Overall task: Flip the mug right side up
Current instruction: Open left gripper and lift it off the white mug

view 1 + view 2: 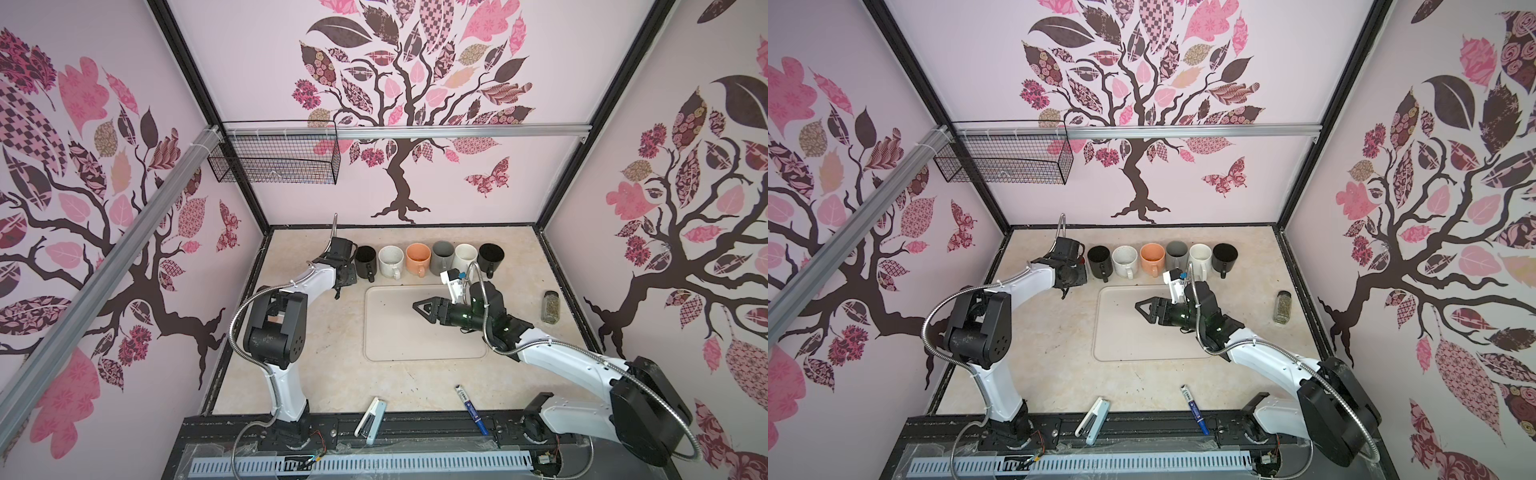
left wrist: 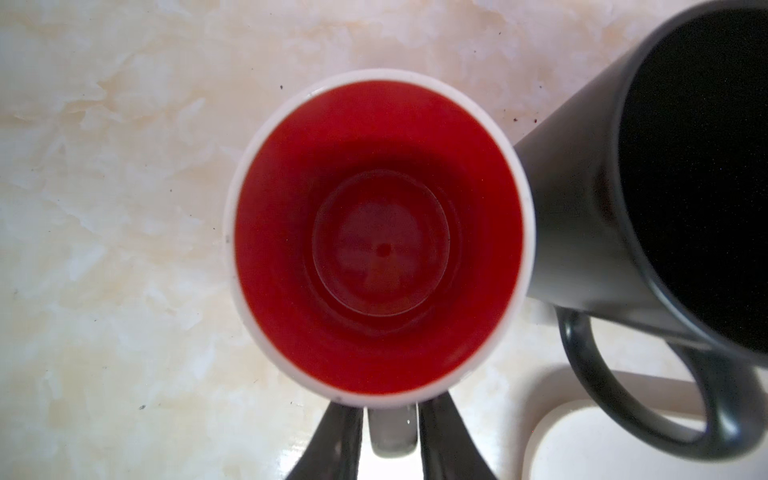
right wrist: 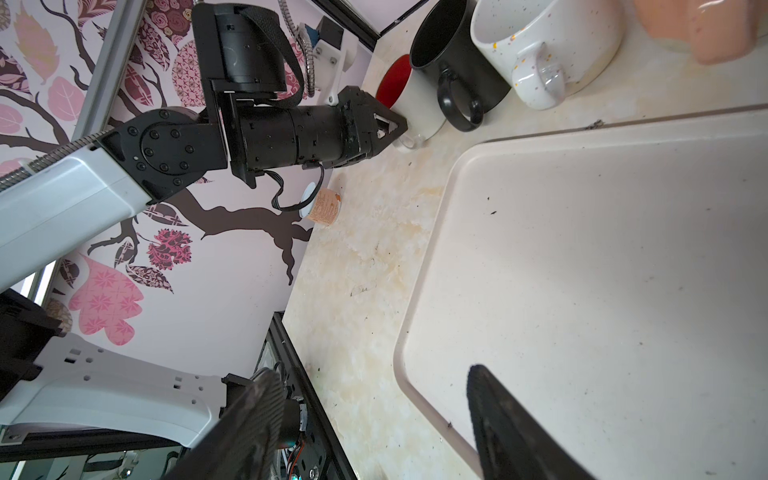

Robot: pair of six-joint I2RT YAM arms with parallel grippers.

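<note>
The mug point(image 2: 378, 237) stands mouth up at the far left end of the row along the far edge of the table point(image 1: 316, 374), its red inside open to the left wrist camera. It sits just beside the black mug point(image 2: 665, 187) on its right, and the two walls look close enough to touch. In both top views the left arm's camera covers it.

The left gripper point(image 2: 392, 419) has one finger on each side of the mug's handle, which points toward the near side. The fingers lie close against the handle, but I cannot tell whether they pinch it or have just let go. The right gripper point(image 1: 415, 306) hangs over the tray point(image 1: 415, 353), jaws spread and holding nothing.

With the mug upright, the turning looks done and the step in hand is the release. To do it well:

- Spread the jaws until both fingers are clearly off the handle before the arm moves at all.
- Draw back toward the near side, along the line of the handle. A finger catching the loop could drag or tip the mug.
- Avoid any drift to the right, where the black mug leaves no room.
- Lift only once the fingertips are clear of the handle.
</note>
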